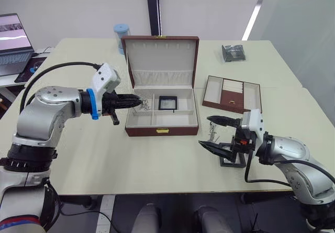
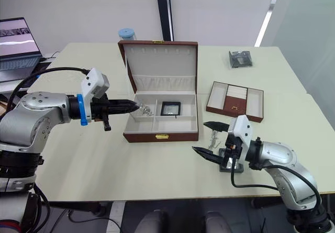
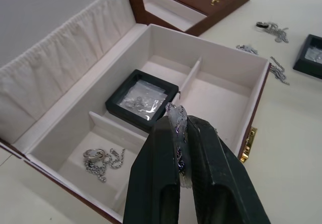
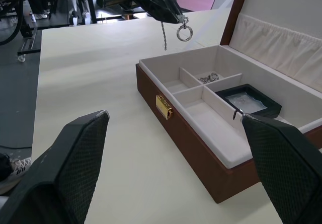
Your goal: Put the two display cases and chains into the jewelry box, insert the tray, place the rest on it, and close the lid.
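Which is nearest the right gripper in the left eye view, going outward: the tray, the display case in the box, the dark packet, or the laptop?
From the right gripper:
1. Tray, just beyond it on the table.
2. Display case, inside the box's rear compartment, toward the robot's left.
3. Dark packet, at the table's far edge.
4. Laptop, far off to the robot's left.

Upright lid (image 1: 161,60) behind open jewelry box (image 1: 162,119).

cream table (image 1: 94,159), jewelry box (image 1: 162,131), tray (image 1: 232,93)
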Controlling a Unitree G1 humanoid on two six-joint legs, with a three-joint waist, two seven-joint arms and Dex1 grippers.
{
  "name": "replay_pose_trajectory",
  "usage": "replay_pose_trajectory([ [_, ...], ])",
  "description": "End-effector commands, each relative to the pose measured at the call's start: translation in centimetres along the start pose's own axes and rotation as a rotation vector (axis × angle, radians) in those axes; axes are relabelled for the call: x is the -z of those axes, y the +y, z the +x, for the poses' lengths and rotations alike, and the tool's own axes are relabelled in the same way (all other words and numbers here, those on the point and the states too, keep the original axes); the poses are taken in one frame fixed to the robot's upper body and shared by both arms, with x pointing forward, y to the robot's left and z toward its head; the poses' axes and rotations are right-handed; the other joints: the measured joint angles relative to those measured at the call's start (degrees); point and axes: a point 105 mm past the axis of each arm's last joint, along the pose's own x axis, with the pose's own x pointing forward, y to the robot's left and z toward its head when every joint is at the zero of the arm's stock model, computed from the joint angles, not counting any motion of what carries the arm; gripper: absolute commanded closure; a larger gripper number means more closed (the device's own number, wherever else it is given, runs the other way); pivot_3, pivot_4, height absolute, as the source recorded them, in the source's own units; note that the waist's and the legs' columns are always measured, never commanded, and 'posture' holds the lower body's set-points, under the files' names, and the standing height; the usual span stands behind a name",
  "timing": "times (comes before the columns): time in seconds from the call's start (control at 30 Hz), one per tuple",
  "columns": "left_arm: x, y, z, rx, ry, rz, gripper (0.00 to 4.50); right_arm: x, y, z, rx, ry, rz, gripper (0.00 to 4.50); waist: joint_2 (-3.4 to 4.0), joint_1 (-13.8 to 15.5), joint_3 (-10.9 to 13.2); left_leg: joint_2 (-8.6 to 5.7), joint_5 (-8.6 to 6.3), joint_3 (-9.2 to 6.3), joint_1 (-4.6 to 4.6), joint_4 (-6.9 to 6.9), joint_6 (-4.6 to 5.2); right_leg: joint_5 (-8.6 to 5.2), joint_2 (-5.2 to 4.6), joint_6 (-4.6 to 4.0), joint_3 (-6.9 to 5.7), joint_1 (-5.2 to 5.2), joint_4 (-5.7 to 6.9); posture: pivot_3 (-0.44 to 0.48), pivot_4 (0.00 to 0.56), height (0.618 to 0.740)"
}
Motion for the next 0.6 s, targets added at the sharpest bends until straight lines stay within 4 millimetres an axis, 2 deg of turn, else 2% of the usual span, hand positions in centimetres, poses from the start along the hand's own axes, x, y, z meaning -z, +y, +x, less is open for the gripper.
replay_pose_trajectory([
  [0.03, 0.1, 0.5, -0.2, 0.004, 0.034, 0.079, 4.46, -1.5, 0.2, -0.4, 0.022, -0.037, -0.058, 0.0, 0.0, 0.0, 0.0, 0.0, 0.0, 0.0, -0.01, 0.0, 0.0, 0.0, 0.01, 0.0, 0.0, -0.01, 0.0, 0.0, 0.15, 0.74],
  [0.3, 2.3, 0.5, 0.2, 0.048, 0.092, 0.074, 4.46, -1.5, 0.4, -0.4, 0.042, -0.035, -0.056, 0.0, 0.0, 0.0, 0.0, 0.0, 0.0, -0.02, -0.05, 0.02, 0.0, 0.0, 0.01, 0.0, -0.02, -0.03, 0.0, 0.0, 0.15, 0.74],
  [0.6, 3.0, 0.8, 0.1, 0.043, 0.09, 0.055, 4.46, -1.6, 0.2, -0.1, 0.046, -0.033, -0.054, 0.0, 0.0, 0.0, 0.0, 0.0, 0.0, -0.04, -0.06, 0.04, 0.01, 0.0, 0.01, 0.0, -0.03, -0.03, 0.01, 0.0, 0.15, 0.74],
])
